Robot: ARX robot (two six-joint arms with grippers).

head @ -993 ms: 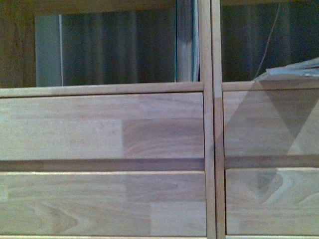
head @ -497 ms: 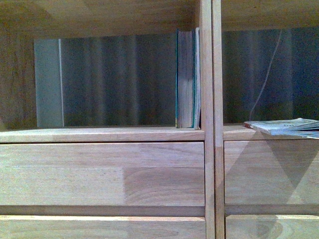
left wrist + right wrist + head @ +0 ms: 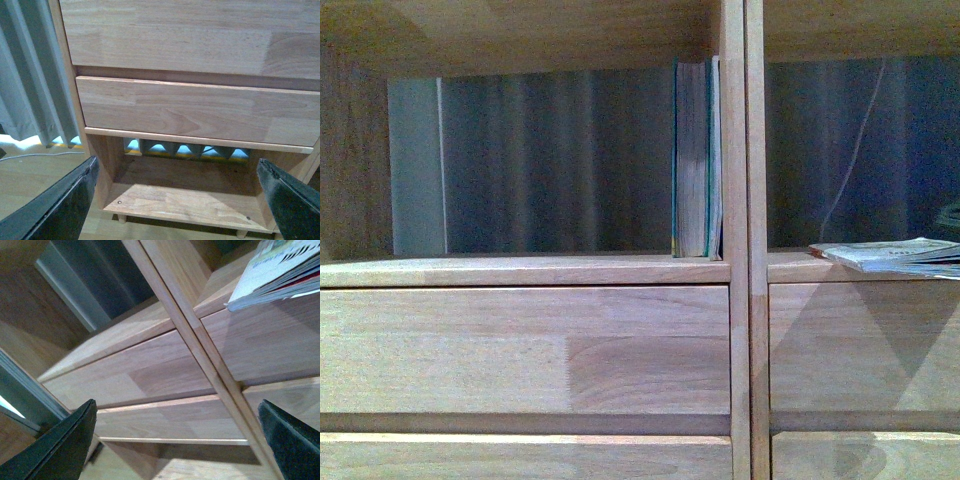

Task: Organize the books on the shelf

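The light wood shelf (image 3: 530,272) fills the front view. The thick teal-green book (image 3: 694,160) stands upright at the right end of the left compartment, against the divider. The pale booklet (image 3: 890,254) lies flat in the right compartment and sticks out over its edge; it also shows in the right wrist view (image 3: 272,270). My left gripper (image 3: 177,172) is open and empty, facing the drawer fronts and bottom compartment. My right gripper (image 3: 177,412) is open and empty, below the booklet. Only a bit of the right gripper shows in the front view, at the right edge.
Drawer fronts (image 3: 520,350) sit below the compartments. A dark curtain (image 3: 560,160) hangs behind the backless shelf. The left wrist view shows a grey curtain (image 3: 30,75), wood floor (image 3: 30,175) and the shelf's bottom board (image 3: 185,202) on short legs.
The front view rose over the last second: the compartment shelf dropped from high in the picture to mid-height, bringing the whole teal-green book and the booklet into view. It has been steady for half a second.
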